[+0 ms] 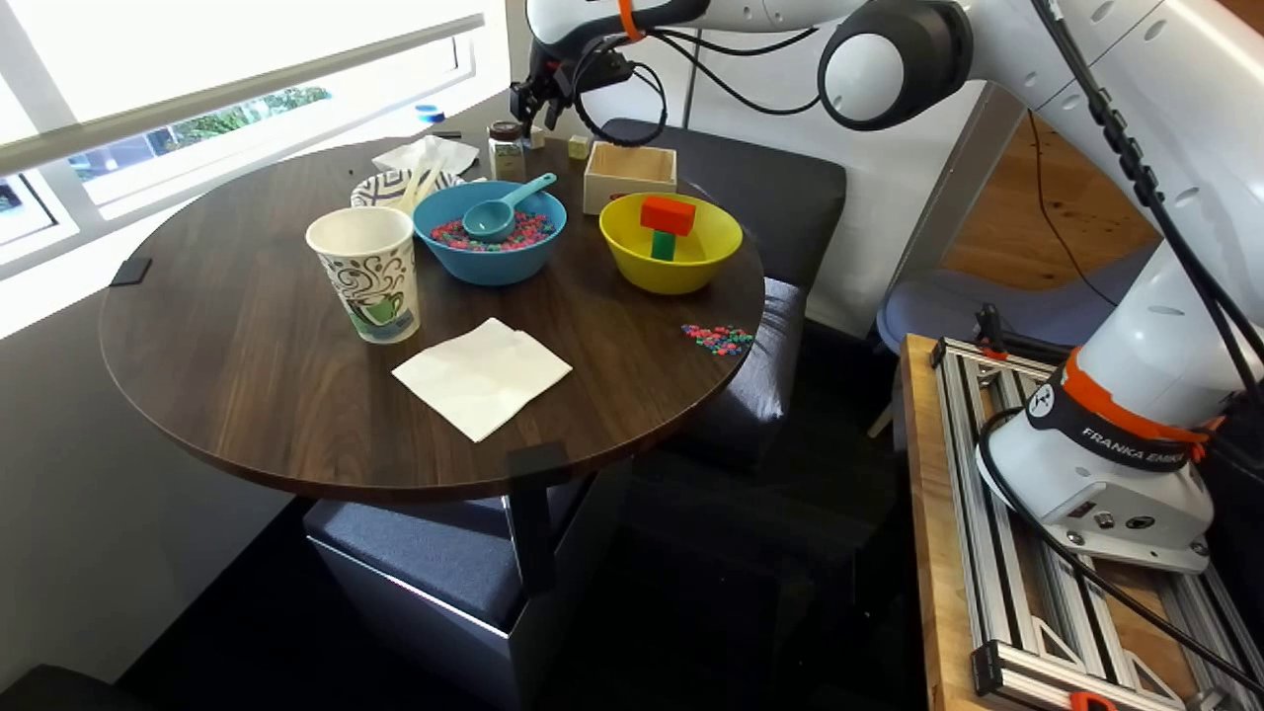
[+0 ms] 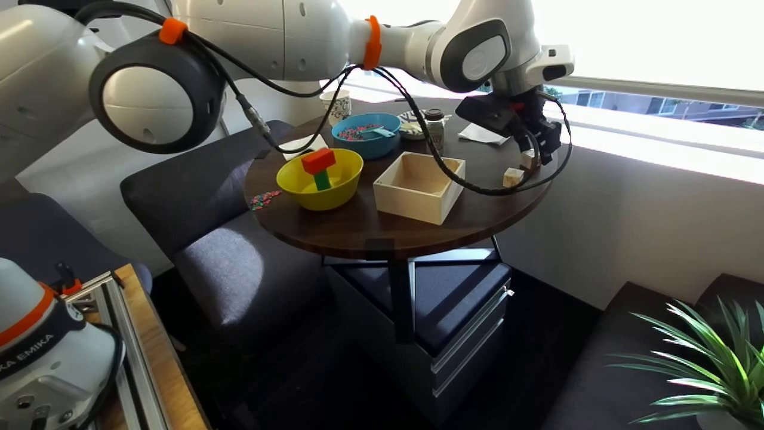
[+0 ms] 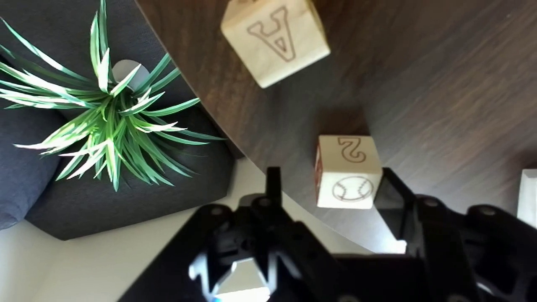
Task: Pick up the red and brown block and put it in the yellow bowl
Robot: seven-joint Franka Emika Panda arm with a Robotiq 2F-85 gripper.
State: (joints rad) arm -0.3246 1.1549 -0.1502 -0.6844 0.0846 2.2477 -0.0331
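- In the wrist view, far left, a leafy plant (image 3: 111,105) spread between 9 and 10 o'clock; an exterior view had the leafy plant (image 2: 725,382) at 4 o'clock.
- Near 12 o'clock in the wrist view, a cube marked A (image 3: 279,40) sat on the table (image 3: 461,67).
- Right of it, towards 5 o'clock, the cube marked 2 (image 3: 350,172) stood between the fingers of the gripper (image 3: 331,172), with a baseball and a reddish side showing; both exterior views left such marks too small to tell.
- In an exterior view a paper cup (image 1: 360,276) stood near the table's 10 o'clock, a blue bowl (image 1: 491,269) with a scoop (image 1: 491,219) near 1, the yellow bowl (image 1: 671,279) between 2 and 3.
- In an exterior view the red block (image 2: 318,160) lay on top of a green block (image 2: 322,180) inside the yellow bowl; the gripper was well apart from it, towards 3 o'clock.
- The gripper stood part-way spread: a gap showed at 9 o'clock of the cube marked 2; at 3 o'clock a finger was right beside it, touching or not I could not tell.
- The arm (image 2: 316,39) reached from left to right over the table in an exterior view, wrist bent, gripper pointing down towards 5 o'clock.
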